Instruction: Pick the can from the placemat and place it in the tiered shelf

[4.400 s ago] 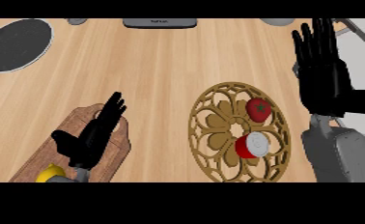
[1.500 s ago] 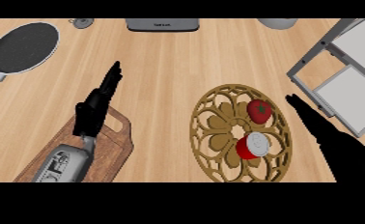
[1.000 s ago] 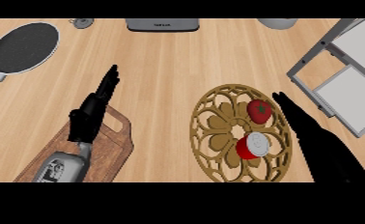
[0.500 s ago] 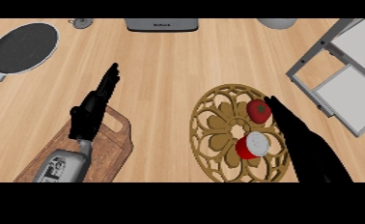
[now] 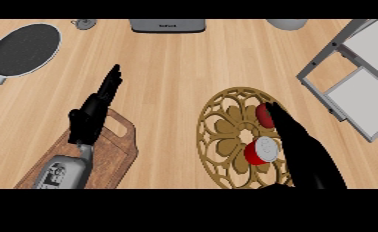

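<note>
Left hand (image 5: 94, 112), fingers straight and holding nothing, over cutting board (image 5: 111, 148). Right hand (image 5: 301, 146), fingers extended, just beside can (image 5: 260, 150) on round gold placemat (image 5: 221, 141), not yet grasping. Shelf (image 5: 347, 81) at far right. Pickup and placing both left to do.

Single head view, steeply down, over wooden counter (image 5: 192, 71)
</note>
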Available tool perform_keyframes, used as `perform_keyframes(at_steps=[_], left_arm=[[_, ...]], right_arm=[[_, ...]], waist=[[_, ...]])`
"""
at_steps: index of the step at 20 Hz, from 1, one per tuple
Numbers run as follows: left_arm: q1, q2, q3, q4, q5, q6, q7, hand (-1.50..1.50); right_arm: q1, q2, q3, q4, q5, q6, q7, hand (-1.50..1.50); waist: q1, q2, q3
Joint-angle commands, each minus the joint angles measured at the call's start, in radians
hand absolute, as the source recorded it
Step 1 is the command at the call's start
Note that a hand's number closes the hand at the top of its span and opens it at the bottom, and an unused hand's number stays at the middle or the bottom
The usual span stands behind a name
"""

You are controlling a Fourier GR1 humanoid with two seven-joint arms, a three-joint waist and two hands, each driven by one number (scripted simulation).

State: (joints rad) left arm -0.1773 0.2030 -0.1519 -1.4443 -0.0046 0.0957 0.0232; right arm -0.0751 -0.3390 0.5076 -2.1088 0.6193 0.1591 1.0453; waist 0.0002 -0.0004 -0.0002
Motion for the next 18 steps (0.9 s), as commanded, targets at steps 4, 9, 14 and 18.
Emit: perform_keyframes(at_steps=[4,9,14,18], left_arm=[[0.028,0.01,0.02,-0.079,-0.009,-0.04,0.043,0.0],[0.07,-0.051,-0.007,-0.07,-0.062,0.009,0.019,0.0],[-0.009,-0.086,0.024,0.036,-0.086,0.0,-0.011,0.0],[0.029,-0.06,0.048,0.03,-0.08,-0.055,-0.044,0.0]], right_arm=[[0.007,0.061,-0.003,0.076,0.049,0.05,0.022,-1.5],[0.006,0.044,-0.091,0.136,0.036,0.067,-0.063,-1.5],[0.003,0.088,-0.114,0.127,0.069,0.119,-0.05,-1.5],[0.078,0.095,-0.093,0.124,0.119,0.1,-0.097,-1.5]], waist=[[0.002,-0.001,0.0],[0.004,0.0,0.0],[-0.001,0.0,0.0],[-0.002,0.0,0.0]])
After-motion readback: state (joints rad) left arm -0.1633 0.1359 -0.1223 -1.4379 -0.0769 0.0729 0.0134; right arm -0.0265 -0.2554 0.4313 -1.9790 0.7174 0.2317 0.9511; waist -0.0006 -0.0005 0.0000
